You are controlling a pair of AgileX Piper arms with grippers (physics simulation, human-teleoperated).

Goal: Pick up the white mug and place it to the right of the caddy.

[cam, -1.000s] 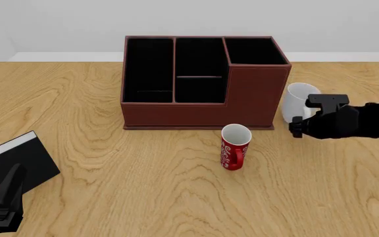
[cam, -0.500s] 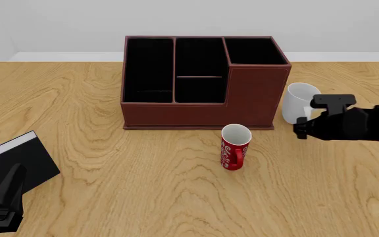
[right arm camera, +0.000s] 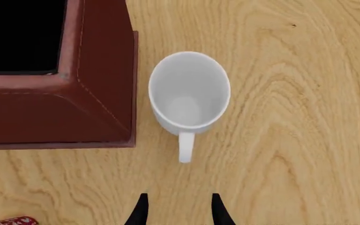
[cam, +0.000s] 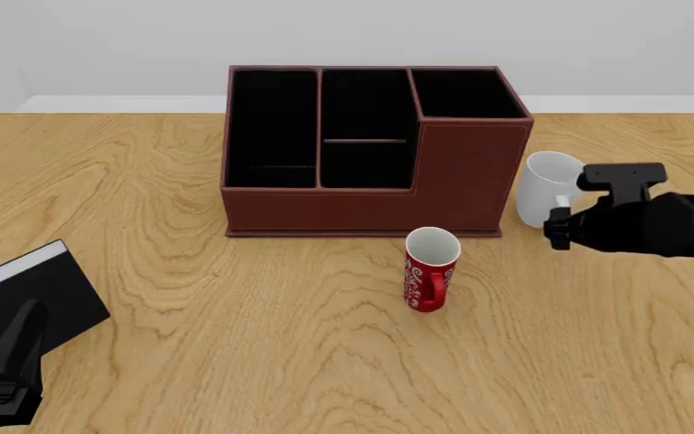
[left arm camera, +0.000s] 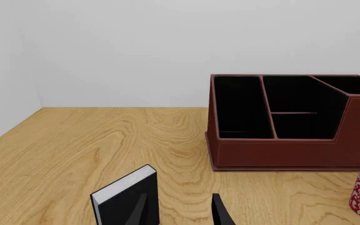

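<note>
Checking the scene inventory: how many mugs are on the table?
2: the white mug stands just right of the caddy; the red mug stands in front of the caddy.

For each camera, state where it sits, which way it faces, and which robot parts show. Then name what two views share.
Front view: above the arms' side of the table, facing forward and down at the large reddish-brown box caddy; both arms show.
Left wrist view: low behind the left gripper, facing the caddy and the black white-edged box; fingers show.
Right wrist view: above the plain glossy white mug, facing down; right gripper fingers show.
All three share the caddy and the slim red lettered mug.
</note>
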